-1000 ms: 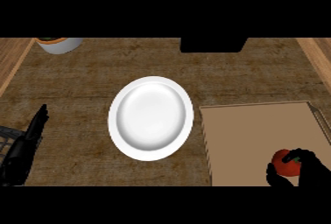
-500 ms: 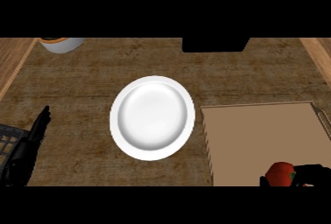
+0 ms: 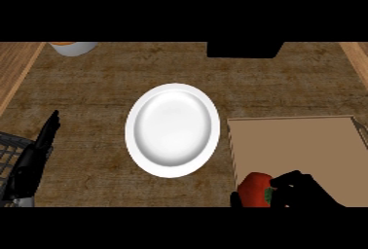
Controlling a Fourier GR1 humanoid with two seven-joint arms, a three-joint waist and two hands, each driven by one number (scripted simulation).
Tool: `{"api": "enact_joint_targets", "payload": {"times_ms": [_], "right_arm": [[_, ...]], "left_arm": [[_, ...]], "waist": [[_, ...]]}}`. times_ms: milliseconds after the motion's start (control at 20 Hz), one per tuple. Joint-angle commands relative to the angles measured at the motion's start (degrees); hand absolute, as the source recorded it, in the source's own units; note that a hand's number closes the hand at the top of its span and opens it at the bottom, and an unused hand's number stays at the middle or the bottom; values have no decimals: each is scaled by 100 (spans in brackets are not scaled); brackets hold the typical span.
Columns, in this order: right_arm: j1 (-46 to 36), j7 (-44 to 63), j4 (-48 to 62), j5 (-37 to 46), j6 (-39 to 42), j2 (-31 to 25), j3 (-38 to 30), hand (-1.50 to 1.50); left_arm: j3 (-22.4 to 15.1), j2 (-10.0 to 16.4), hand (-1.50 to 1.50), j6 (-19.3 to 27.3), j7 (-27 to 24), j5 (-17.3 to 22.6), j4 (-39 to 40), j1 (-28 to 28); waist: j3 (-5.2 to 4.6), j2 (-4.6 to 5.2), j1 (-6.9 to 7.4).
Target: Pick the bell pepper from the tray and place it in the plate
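- Right hand sat at the view's lower edge, over the near-left corner of the tray. Fingers were curled round the bell pepper, with what looked like the thumb on its far side.
- Pepper was in that hand, right at the tray's left wall. Couldn't tell whether it had cleared the tray floor.
- Plate lay to the left of the tray, near but apart from it, with nothing on it.
- Left hand rested at the view's left edge with straight fingers, holding nothing.
- Risk 1: the tray's wall stood between pepper and plate. A low sideways move could clip it and knock the pepper out or drag the tray.
- Risk 2: the hand hid most of the contact, so the hold couldn't be judged. A round, glossy pepper could slip mid-carry.
- Risk 3: the plate looked shallow. Letting go high or off-centre could send the pepper rolling onto the counter.
- Risk 4: coming down too low could bump the plate out of place.
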Motion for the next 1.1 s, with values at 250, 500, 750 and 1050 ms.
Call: {"api": "enact_joint_targets", "payload": {"times_ms": [250,500,750,1050], "right_arm": [[-2706,1874,2158,-1075,-329,340,155,150],[-3789,1986,3054,-2339,-511,343,-675,150],[-4301,1652,4508,-3144,-1126,343,-1085,150],[-4887,1471,6036,-3842,-2180,344,-966,150]], "left_arm": [[63,19,0,-141,-170,52,148,-102],[-87,-140,0,-2,-131,-106,96,-143],[-8,41,0,-183,-3,-41,-60,-111],[-104,-45,0,-178,-76,-116,-20,-70]], "waist": [[4,35,133],[5,51,197],[12,58,239],[14,65,307]]}}
